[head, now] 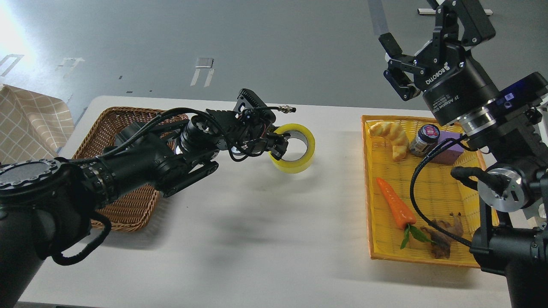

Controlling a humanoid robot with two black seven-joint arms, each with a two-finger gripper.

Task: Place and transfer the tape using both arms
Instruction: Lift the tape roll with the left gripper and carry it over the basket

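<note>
The left gripper (280, 143) is reaching in from the left over the middle of a white table (239, 239), and its fingers are closing on the near wall of the tape (299, 162), one finger inside the ring and one outside. The tape, a yellowish roll, is sitting near the centre of the table, tilted so its open hole is facing the camera; whether it is touching the tabletop or hanging just above it cannot be told. The left arm is stretching back over a brown wicker basket (128, 205) at the table's left side.

The right gripper (396, 64) is hanging high at the upper right, well apart from the tape, with its two fingers spread wide and nothing between them. Below it, a yellow tray (372, 205) is lying along the table's right side. Inside the tray are resting a croissant (391, 136), a small dark jar (424, 139), a purple block (449, 152), a carrot (396, 204) with green leaves, and a brown twisted object (443, 239) that is hard to identify. A checked cloth (25, 124) is showing at the far left edge.
</note>
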